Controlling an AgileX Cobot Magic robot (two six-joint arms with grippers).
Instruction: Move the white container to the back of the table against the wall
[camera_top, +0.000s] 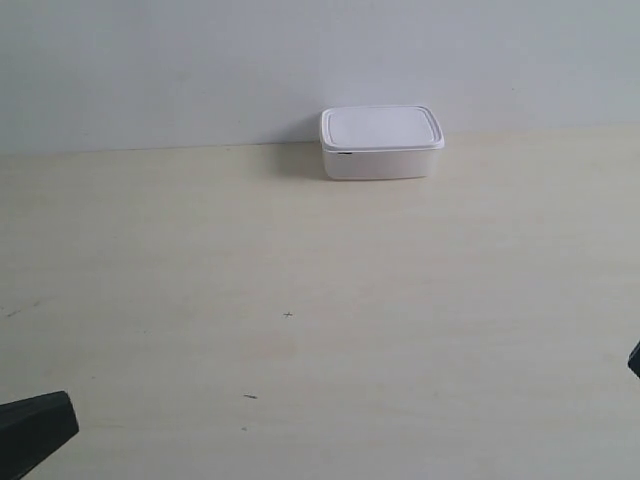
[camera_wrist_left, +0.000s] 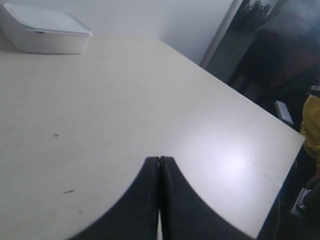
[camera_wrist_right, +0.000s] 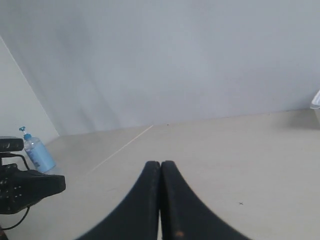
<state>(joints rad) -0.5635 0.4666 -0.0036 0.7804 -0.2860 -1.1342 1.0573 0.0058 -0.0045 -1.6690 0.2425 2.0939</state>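
The white container (camera_top: 381, 143) stands lidded on the cream table (camera_top: 300, 300), far back, right up by the grey-white wall (camera_top: 200, 70). The left wrist view shows the container (camera_wrist_left: 45, 33) far off across the table. Only the container's corner (camera_wrist_right: 316, 102) peeks in at the edge of the right wrist view. My left gripper (camera_wrist_left: 159, 161) is shut with nothing in it, high over bare table. Nothing sits in my right gripper (camera_wrist_right: 160, 164) either; it is shut, far from the box. In the exterior view only dark arm tips show: one (camera_top: 30, 430) at its left, one (camera_top: 635, 358) at its right.
The table's edge (camera_wrist_left: 260, 100) drops off to a dark area in the left wrist view. In the right wrist view a blue bottle (camera_wrist_right: 39, 152) and black equipment (camera_wrist_right: 25, 185) show at the left. Tiny dark specks (camera_top: 288, 315) mark the tabletop.
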